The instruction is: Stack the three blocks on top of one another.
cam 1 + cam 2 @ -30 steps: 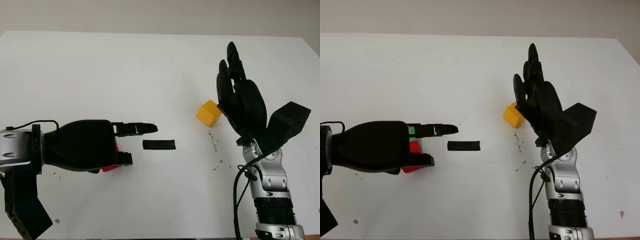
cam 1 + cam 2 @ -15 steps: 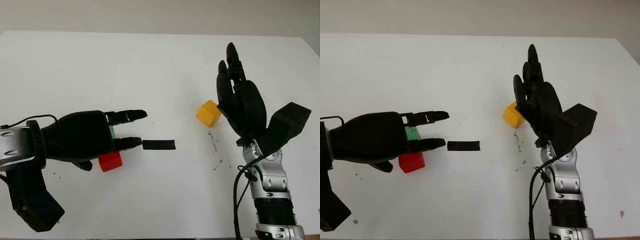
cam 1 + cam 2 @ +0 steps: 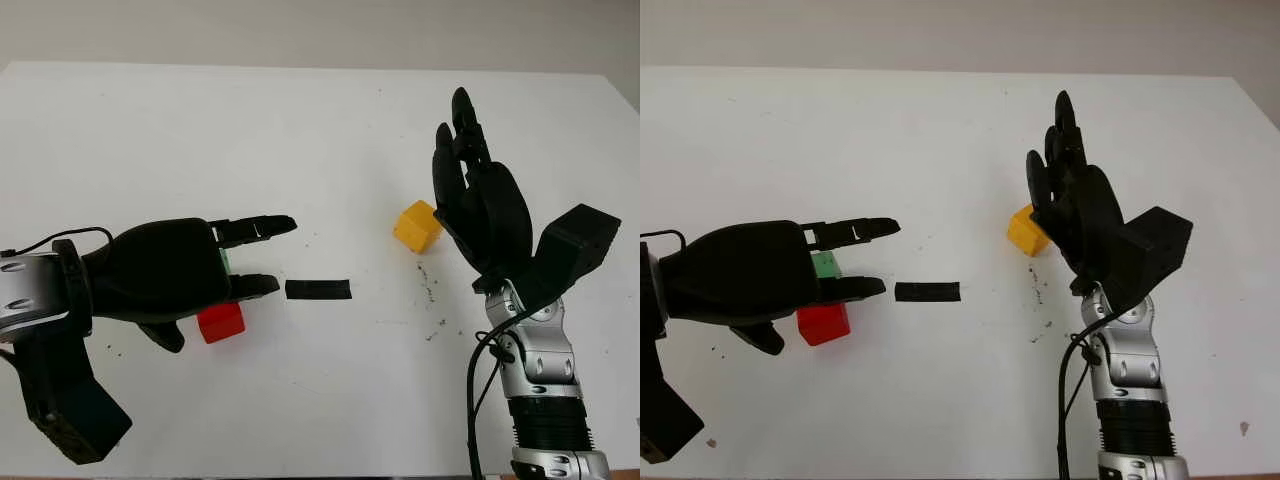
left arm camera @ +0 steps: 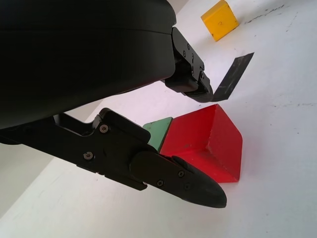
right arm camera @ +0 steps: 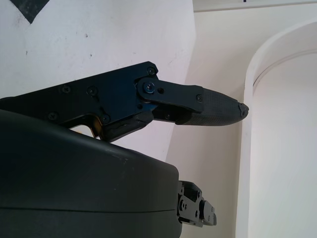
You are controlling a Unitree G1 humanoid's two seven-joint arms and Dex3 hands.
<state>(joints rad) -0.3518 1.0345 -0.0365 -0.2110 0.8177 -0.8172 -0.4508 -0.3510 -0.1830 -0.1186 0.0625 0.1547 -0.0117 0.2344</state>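
since a second ago the left hand (image 3: 235,262) has lifted and drawn back off the red block (image 3: 221,322), uncovering it; little change over the last half second. it holds nothing, open, fingers pointing toward the black tape strip (image 3: 318,289). red block sits on the counter (image 3: 300,130) just under and in front of its palm, green block (image 3: 824,265) touching behind it. yellow block (image 3: 418,226) lies just beside the right hand (image 3: 470,195), open, raised, palm toward it: right hand is nearer. left wrist view shows green tucked against red (image 4: 203,144), mostly hidden from the head.
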